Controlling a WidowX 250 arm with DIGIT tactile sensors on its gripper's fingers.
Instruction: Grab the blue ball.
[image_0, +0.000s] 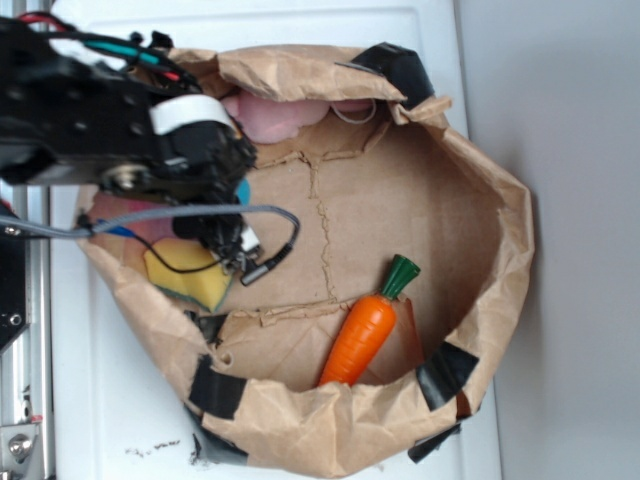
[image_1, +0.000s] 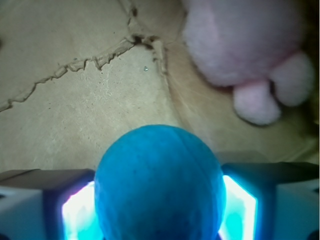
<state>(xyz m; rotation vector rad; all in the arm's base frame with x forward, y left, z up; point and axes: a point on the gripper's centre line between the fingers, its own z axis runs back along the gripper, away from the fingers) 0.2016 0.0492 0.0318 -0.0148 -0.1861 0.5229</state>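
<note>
The blue ball fills the lower middle of the wrist view, round, teal and matte. It sits between my gripper's two fingers, and the left pad and right pad press against its sides. In the exterior view the black arm covers most of the ball, so only a teal sliver shows beside the gripper, at the left inside the bag. The gripper is shut on the ball.
Everything lies in a low brown paper bag with black tape on its rim. A pink plush toy lies just beyond the ball. A yellow sponge sits under the arm, and an orange toy carrot lies at the lower right.
</note>
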